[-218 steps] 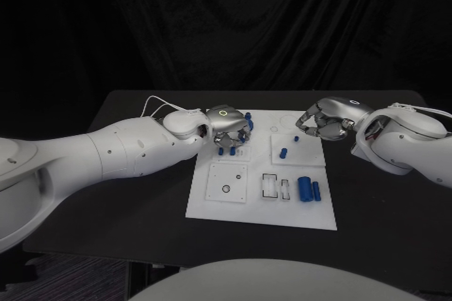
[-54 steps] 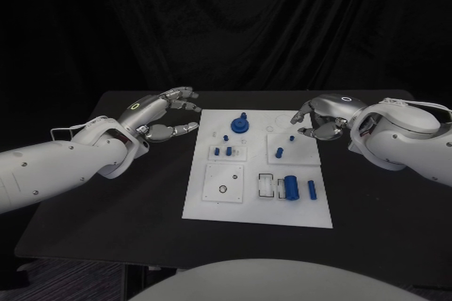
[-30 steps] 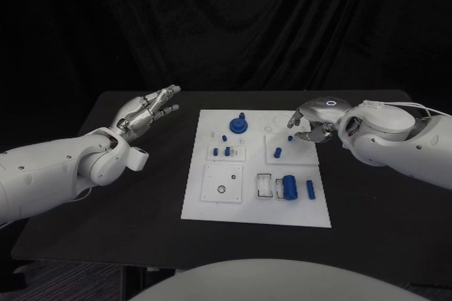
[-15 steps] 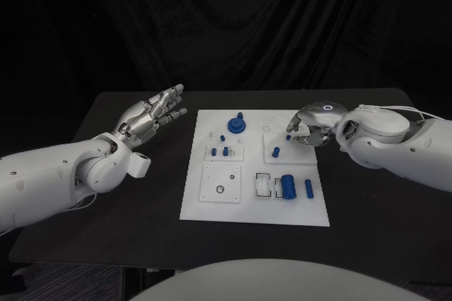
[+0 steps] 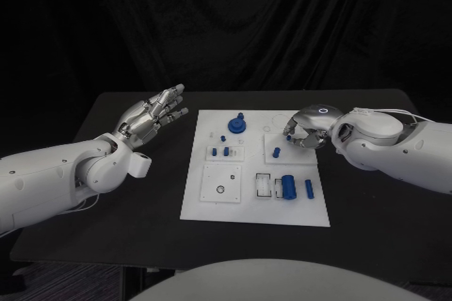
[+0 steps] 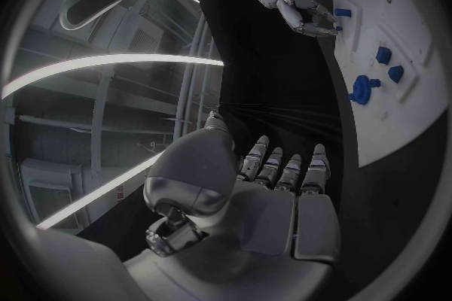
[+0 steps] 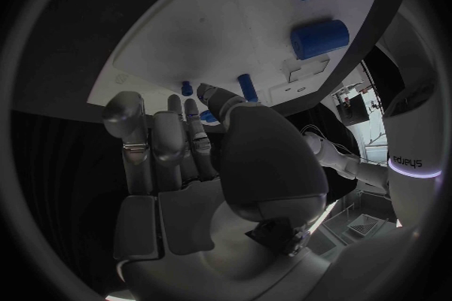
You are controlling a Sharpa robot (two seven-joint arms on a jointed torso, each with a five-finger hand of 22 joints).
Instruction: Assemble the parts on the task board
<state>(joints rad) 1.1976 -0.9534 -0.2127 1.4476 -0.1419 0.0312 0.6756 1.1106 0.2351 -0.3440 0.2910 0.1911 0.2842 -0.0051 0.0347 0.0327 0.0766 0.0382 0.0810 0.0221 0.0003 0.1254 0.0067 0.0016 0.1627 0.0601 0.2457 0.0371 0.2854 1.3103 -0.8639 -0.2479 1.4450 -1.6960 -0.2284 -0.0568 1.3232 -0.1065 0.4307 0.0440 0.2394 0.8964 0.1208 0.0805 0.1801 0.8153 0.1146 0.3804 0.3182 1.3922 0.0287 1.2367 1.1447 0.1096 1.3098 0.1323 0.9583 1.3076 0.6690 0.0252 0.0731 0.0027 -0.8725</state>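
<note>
The white task board (image 5: 230,206) lies mid-frame where, since a moment ago, we have lifted our left hand (image 5: 151,115) empty and spread at upper left, while our right hand (image 5: 303,130), holding nothing, has come down over a small blue peg (image 5: 276,153), probably next.

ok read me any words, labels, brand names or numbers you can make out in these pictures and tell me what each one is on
"sharpa": small dark lettering on the robot's white body, seen at the rim of the right wrist view above a glowing violet band; small and curved by the lens, so the reading is tentative.
No print can be read on the task board, the blue parts, the left hand or the right hand; the board's marks are outlines and holes, not text.
</note>
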